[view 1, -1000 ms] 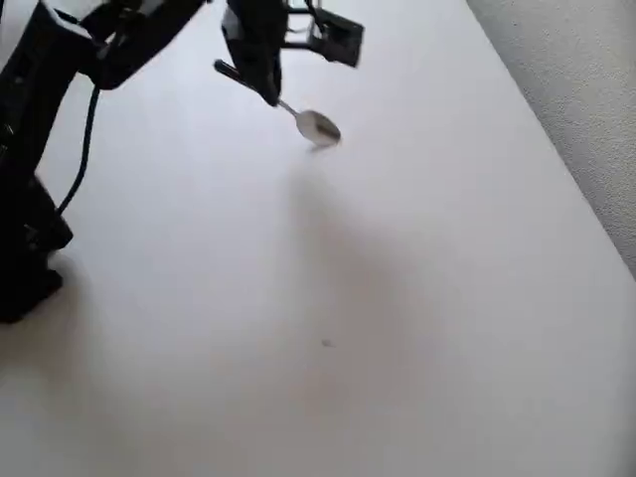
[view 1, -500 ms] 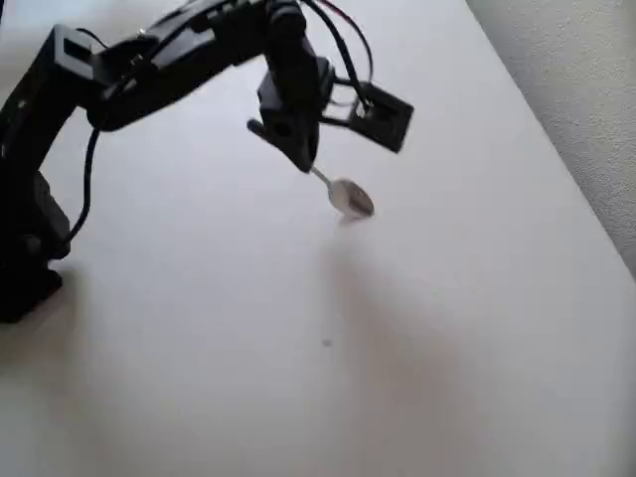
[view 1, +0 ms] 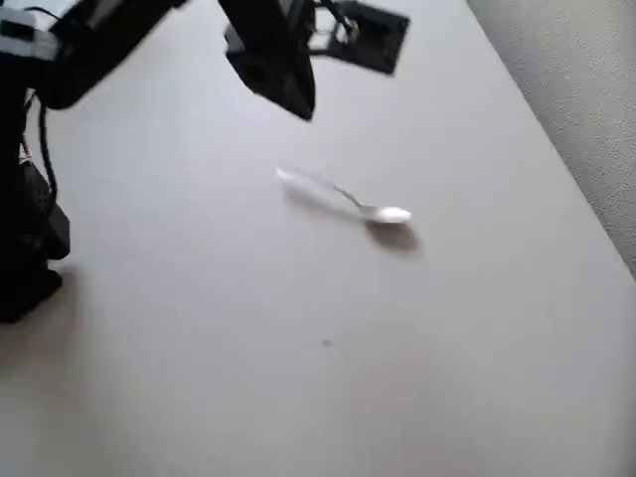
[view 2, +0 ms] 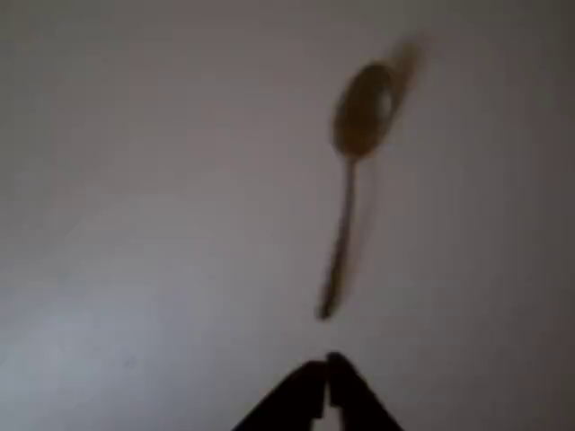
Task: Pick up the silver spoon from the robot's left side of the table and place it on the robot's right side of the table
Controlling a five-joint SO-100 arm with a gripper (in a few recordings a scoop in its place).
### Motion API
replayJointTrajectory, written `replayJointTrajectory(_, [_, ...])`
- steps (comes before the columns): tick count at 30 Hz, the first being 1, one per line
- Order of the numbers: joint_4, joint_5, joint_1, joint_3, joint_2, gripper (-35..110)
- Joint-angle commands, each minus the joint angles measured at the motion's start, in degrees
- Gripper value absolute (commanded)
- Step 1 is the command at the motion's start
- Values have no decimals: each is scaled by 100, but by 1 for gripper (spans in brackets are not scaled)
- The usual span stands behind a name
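The silver spoon lies free on the white table, a little right of centre in the overhead view. Its bowl points right and its handle points left. My black gripper hangs above and to the upper left of it, apart from it. In the wrist view the spoon lies ahead of the gripper, bowl at the far end and handle end just short of the fingertips. The two fingertips sit together with nothing between them.
The arm's black base and cable stand at the left edge. The table's straight edge runs diagonally at the upper right, with a grey textured wall beyond it. A tiny dark speck marks the tabletop below the spoon.
The spoon was held in the gripper and carried down and to the right. Now it lies loose on the table, and the gripper has risen away toward the top of the view.
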Motion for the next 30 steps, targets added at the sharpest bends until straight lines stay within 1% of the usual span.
replayJointTrajectory(1, [0,-53,62,598,729,-2])
replayJointTrajectory(3, [-9,70,185,606,334,-2])
replayJointTrajectory(4, [-18,70,237,606,132,1])
replayJointTrajectory(7, [-229,26,422,536,-431,19])
replayJointTrajectory(9, [-527,18,519,501,-729,21])
replayJointTrajectory(12, [-703,-105,580,114,-1257,25])
replayJointTrajectory(19, [-352,-396,659,-2162,-3164,25])
replayJointTrajectory(22, [-404,-562,756,-2443,-3647,24])
replayJointTrajectory(29, [-633,-888,1063,-2452,-4219,23])
replayJointTrajectory(30, [-668,-932,1107,-2461,-4280,21])
